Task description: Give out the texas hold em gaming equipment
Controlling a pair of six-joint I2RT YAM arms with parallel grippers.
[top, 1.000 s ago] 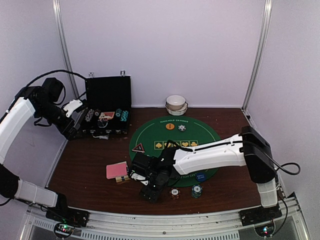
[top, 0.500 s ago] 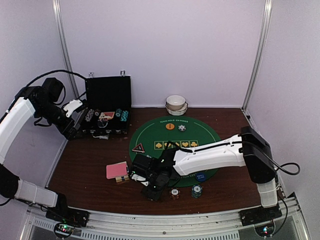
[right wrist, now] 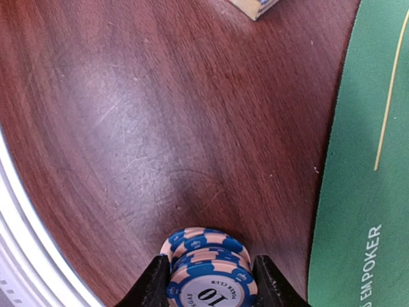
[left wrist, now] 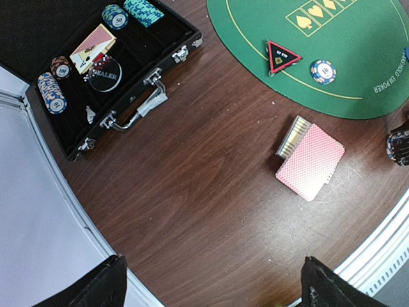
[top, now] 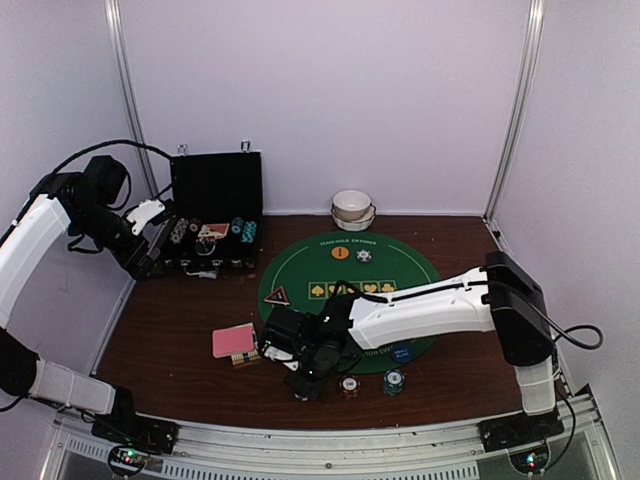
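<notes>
Right gripper (right wrist: 209, 291): jaws drawn in on a short blue-and-cream chip stack (right wrist: 206, 246), one finger against each side. The top chip reads "10". We call it pinched. We cannot tell if the bottom chip is on the wood or just off it.

Stack location: bare table (right wrist: 128, 128), just off the near rim of the green mat (right wrist: 358, 160), close to the table's near edge.

Left gripper (left wrist: 211, 291): spread wide and holding nothing. It hangs high over the table's left side, near the black case (left wrist: 38, 38).

Step in hand, as we judge it: secure the top of this stack and carry it to a player's place.

How to do it well:
- Squeeze across the full width of the chips, with the fingers (right wrist: 153, 281) only on the upper chips. A low pinch would take the lower chips too.
- The upper chips sit slightly off-centre from those under them, so we would close gently. A hard squeeze could shoot one out sideways.
- Lift straight up before travelling. Dragging risks shearing the pile.
- Keep the wrist level in transit.
- Neighbours to avoid: the pink-backed deck (top: 233, 340) to the left, and two other chip stacks (top: 349, 386) to the right along the near edge.
- Set down flat and open only once the pile is resting.

The red triangular marker (left wrist: 283, 56) lies on the mat's left edge, well apart from this work.
</notes>
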